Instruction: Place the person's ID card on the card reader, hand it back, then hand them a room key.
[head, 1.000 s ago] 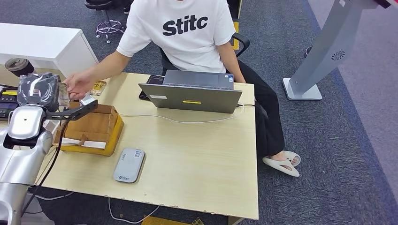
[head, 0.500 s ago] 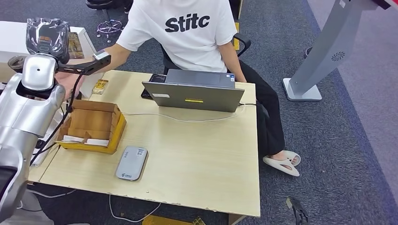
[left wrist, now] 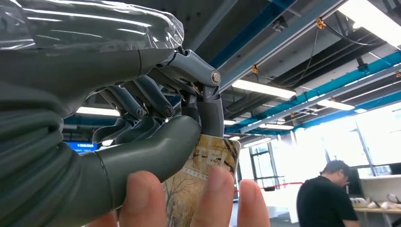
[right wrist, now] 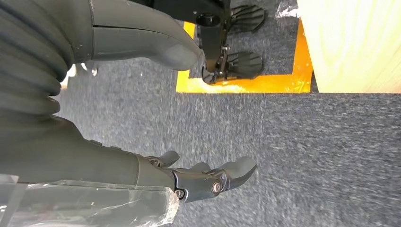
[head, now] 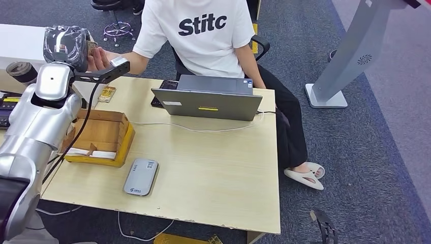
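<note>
- Far left, lifted high above the table [head: 213, 168]: left hand [head: 65, 44], up from its low spot beside the cardboard box [head: 101, 137] a second ago.
- Pinched between its thumb and dark fingers [left wrist: 142, 101]: a card [left wrist: 208, 156] with a printed tree scene, held upright; the other fingers curled in behind it.
- Just right of that hand: the person's hand [head: 99, 58], half a second ago still lower and behind the arm, now up at the card, with fingertips [left wrist: 220, 189] pressed on its lower part in the left wrist view.
- So held from both sides at once; judged a hand-over caught midway, not yet released.
- Cannot tell for sure whether ID card or room key; printed picture and start beside the box hint at the key, as a guess only.
- On the far left of the table, beyond the box: a small gold-patterned item [head: 106, 94], too small to name.
- Near edge, right of the box: grey card reader [head: 141, 177], lying flat with no card on it, same place as before.
- Further right, at the far edge before the person: laptop [head: 208, 101], unmoved.
- Right hand [right wrist: 189, 177]: hanging over carpet, fingers loosely apart, holding nothing.
- Next, as a judgement: loosen the pinch only once the person's grip is firm, lest the card drop.
</note>
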Controlling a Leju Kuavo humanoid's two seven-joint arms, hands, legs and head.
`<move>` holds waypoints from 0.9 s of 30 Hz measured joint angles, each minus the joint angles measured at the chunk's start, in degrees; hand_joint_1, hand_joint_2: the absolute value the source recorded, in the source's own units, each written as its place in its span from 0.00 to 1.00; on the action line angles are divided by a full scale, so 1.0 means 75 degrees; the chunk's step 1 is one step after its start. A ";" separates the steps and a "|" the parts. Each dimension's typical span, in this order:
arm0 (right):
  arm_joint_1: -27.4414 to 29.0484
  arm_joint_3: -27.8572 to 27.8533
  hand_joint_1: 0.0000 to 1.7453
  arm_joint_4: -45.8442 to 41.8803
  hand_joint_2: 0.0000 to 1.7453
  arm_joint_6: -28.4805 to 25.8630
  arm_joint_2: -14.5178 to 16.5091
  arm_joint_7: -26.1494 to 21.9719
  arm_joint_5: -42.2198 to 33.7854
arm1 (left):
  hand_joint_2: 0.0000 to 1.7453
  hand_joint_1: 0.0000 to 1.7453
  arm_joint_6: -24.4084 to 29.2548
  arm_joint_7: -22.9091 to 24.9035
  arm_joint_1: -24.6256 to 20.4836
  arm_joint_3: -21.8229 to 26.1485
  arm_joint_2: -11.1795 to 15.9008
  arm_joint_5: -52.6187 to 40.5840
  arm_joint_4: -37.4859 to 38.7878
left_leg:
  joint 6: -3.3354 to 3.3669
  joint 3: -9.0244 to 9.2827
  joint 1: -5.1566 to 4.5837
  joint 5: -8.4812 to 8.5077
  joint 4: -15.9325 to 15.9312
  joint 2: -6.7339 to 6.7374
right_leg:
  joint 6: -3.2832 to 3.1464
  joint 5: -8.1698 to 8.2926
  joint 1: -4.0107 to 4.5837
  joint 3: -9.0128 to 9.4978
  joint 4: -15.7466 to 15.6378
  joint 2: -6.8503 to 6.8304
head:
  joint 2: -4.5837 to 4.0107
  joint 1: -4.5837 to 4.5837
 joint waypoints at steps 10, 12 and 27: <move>0.0067 0.1595 0.00 -0.0100 1.00 -0.0224 -0.0596 0.0130 -0.1077 | 1.00 0.00 0.0802 -0.0152 0.0129 0.0179 -0.0177 0.0322 0.0181 | 0.0000 -0.0002 -0.0001 0.0000 0.0001 -0.0005 | 0.0000 -0.0001 -0.0001 -0.0001 -0.0001 -0.0004 | 0.0000 -0.0006; 0.0088 0.1792 0.00 -0.0100 1.00 -0.0235 -0.0703 0.0130 -0.1228 | 1.00 0.00 0.0915 -0.0204 0.0190 0.0209 -0.0214 0.0386 0.0194 | 0.0001 -0.0003 -0.0001 0.0000 0.0000 -0.0005 | 0.0001 -0.0001 -0.0001 -0.0001 -0.0001 -0.0004 | 0.0000 -0.0006; 0.0869 0.2611 0.00 -0.0785 1.00 -0.0629 -0.1286 0.0131 -0.2218 | 1.00 0.00 0.3006 -0.2030 0.2686 0.1242 -0.0075 0.2258 -0.1177 | -0.0010 -0.0002 -0.0004 -0.0013 -0.0009 0.0005 | -0.0007 -0.0015 -0.0001 -0.0004 -0.0002 0.0006 | 0.0000 -0.0008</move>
